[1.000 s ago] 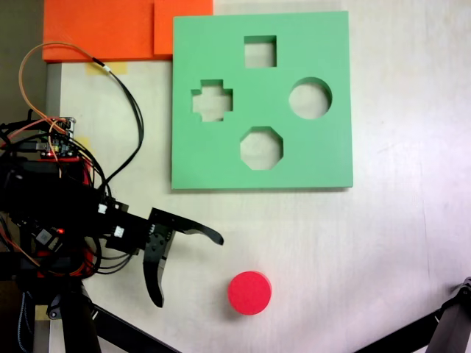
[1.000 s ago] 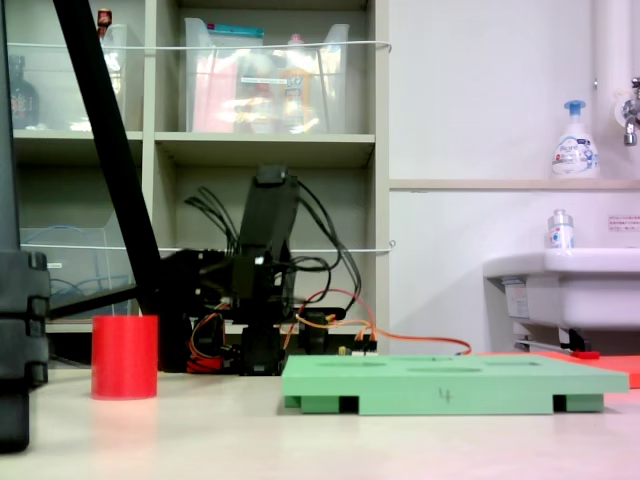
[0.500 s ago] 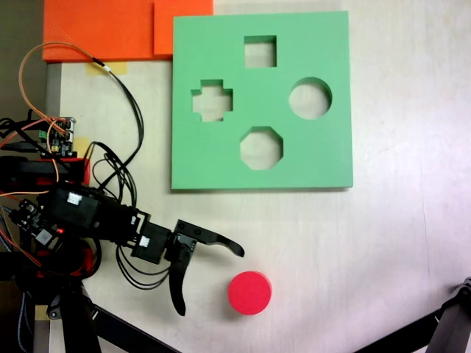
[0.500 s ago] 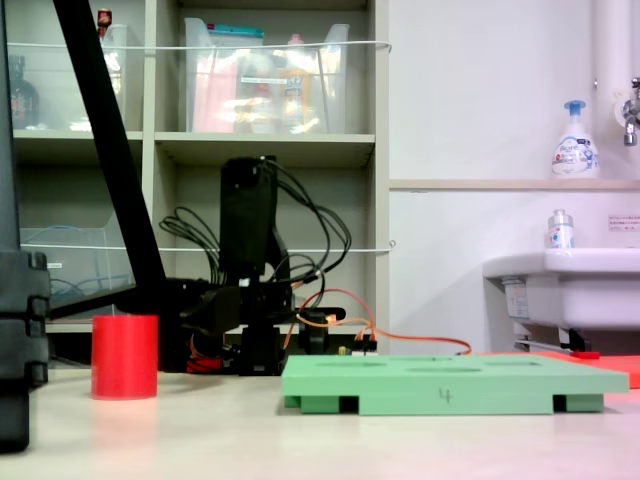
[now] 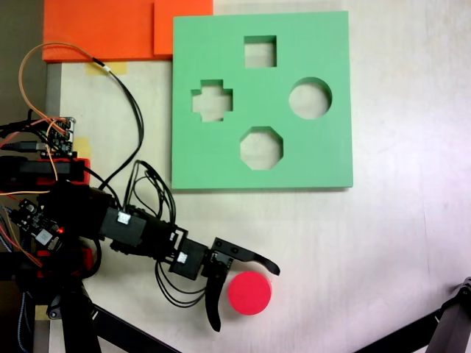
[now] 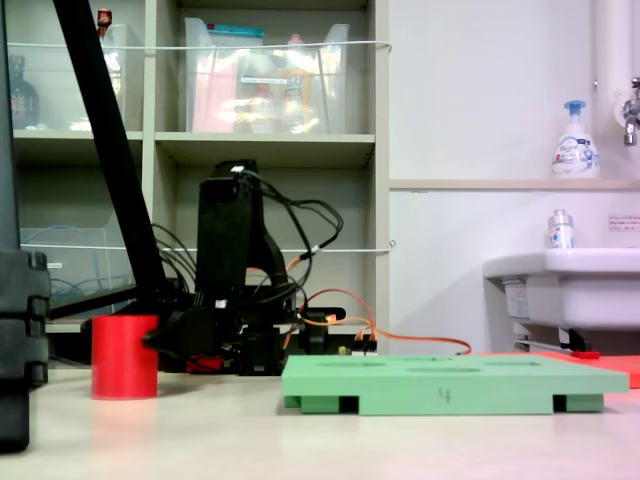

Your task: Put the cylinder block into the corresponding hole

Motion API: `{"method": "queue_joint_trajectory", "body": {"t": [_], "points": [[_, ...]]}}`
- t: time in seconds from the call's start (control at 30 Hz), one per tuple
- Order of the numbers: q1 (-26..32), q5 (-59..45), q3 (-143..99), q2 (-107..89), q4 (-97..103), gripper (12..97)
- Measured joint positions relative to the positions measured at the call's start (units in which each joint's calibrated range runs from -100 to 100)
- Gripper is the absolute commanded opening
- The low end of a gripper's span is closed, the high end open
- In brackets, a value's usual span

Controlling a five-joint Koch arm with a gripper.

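The red cylinder block (image 5: 249, 293) stands upright on the pale table, near the front edge in a fixed view from above, and at the left in the side view (image 6: 124, 357). My gripper (image 5: 246, 299) is open; its two black fingers reach in from the left, one along the block's upper edge and one by its lower left. Whether they touch it I cannot tell. The green foam board (image 5: 221, 162) lies flat further back, apart from the block. Its circular hole (image 5: 310, 98) is on the right side. The arm (image 6: 228, 260) leans low toward the block.
Orange foam sheets (image 5: 110, 29) lie at the back left. Cables and the arm's base (image 5: 51, 213) fill the left edge. Black stand legs (image 5: 125, 331) cross the front corners. The board also has square, cross and octagonal cutouts. A sink (image 6: 560, 285) stands off to the right.
The arm has stretched out to the right and slightly forward. The open gripper, earlier left of the block, now has its fingers on either side of it. The block has not moved.
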Motion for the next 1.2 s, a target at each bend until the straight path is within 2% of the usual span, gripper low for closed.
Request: {"method": "queue_joint_trajectory", "body": {"t": [0.17, 0.23, 0.8, 0.87, 1.2], "points": [[-0.7, 1.0, 4.5, 3.1, 0.0, 94.2], [-0.8, 1.2, 4.8, 3.6, 0.0, 90.2], [-1.3, 1.6, 3.7, 3.7, 0.1, 38.3], [-1.4, 1.8, 3.2, 3.7, 0.1, 36.0], [-1.4, 2.0, -0.2, 0.4, 1.7, 35.8]]}}
